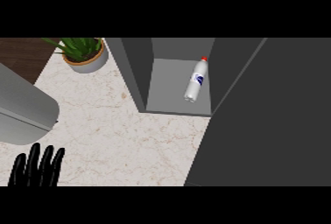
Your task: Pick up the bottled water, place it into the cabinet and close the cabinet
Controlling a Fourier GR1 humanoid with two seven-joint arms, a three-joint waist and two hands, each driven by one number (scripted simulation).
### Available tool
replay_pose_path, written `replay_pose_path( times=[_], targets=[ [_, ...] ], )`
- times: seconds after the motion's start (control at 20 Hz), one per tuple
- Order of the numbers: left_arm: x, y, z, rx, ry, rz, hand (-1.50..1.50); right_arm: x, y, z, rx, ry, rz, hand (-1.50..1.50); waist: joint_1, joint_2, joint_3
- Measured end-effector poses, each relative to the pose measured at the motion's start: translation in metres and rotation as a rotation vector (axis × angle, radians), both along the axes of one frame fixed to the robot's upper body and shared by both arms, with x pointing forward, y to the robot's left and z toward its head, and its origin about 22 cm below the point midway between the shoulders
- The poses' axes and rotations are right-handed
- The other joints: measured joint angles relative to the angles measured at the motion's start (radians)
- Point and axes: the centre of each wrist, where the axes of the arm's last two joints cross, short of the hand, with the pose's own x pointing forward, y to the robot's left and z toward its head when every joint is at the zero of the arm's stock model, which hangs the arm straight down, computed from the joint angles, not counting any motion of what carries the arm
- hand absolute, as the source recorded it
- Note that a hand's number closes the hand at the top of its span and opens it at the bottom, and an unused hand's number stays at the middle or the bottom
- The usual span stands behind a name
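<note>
Marble-look counter, pale with brownish veins, filled most of the head view, and a strip of dark wood floor showed at the far left corner. On the far left of the counter sat a potted plant, green spiky leaves in a light grey pot with a tan rim.

Over on the far side stood the cabinet, dark grey, with its inside open to view. The bottled water was already in there, standing upright on the cabinet floor near the right wall, red cap on top and the blue label facing me. It was clear plastic and wasn't touching anything else that I could see. The cabinet door was swung wide open, a big dark grey slab that covered basically the whole right side of the view from far to near.

Left hand showed at the near left edge, black fingers straight and pointing up, spread a little, holding nothing. It was well apart from the cabinet and the bottle. A big grey rounded shape sat at the left edge just beyond it, looked like forearm but honestly couldn't tell for sure.

Right hand didn't show anywhere.
</note>
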Motion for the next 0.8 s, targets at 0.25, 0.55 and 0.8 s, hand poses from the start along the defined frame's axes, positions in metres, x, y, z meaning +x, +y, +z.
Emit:
replay_pose_path(
  times=[0.25,0.55,0.8],
  targets=[
    [-0.001,0.003,0.001,-0.003,-0.009,-0.009,-1.5,0.002,0.001,0.002,-0.017,-0.023,0.018,1.5,0.014,0.005,-0.001],
    [-0.001,0.008,0.003,-0.006,-0.019,-0.016,-1.5,0.004,0.0,0.003,-0.004,-0.015,0.023,1.5,0.029,0.014,-0.001],
    [-0.001,0.012,0.003,-0.007,-0.024,-0.033,-1.5,0.007,0.001,0.0,0.023,0.024,0.053,1.5,0.049,0.026,-0.001]
  ],
)
